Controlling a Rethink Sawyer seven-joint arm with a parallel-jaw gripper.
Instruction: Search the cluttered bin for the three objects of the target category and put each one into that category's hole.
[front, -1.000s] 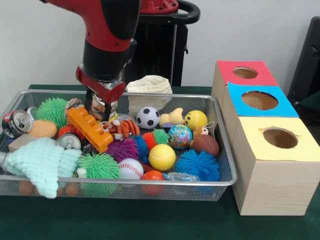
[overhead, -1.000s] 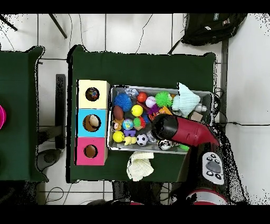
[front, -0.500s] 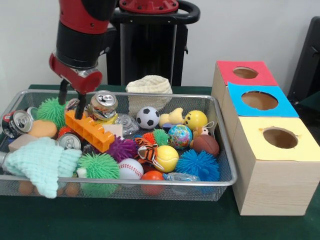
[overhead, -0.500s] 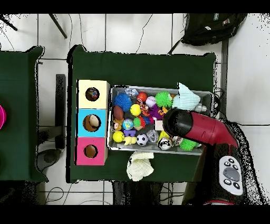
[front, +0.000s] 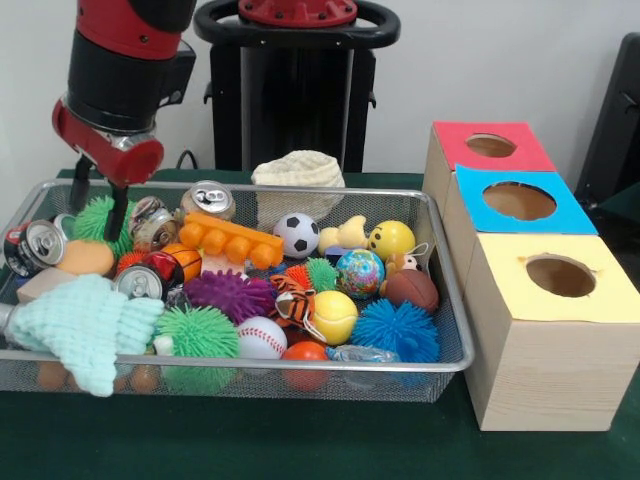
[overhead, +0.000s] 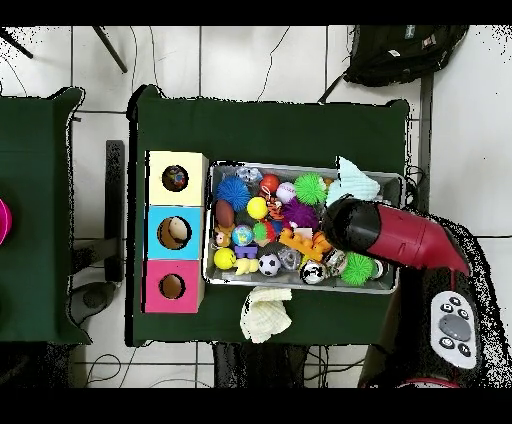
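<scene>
Front view, claw: The claw (front: 98, 198) hangs with its two prongs apart and empty over the wire bin's (front: 440, 262) end far from the boxes.
Front view, target: A crushed can (front: 153, 222) lies just beside the prongs, toward the boxes (front: 545, 310).
Overhead view: The red arm (overhead: 395, 235) covers the claw; the bin sits on the desk (overhead: 270, 125).
</scene>
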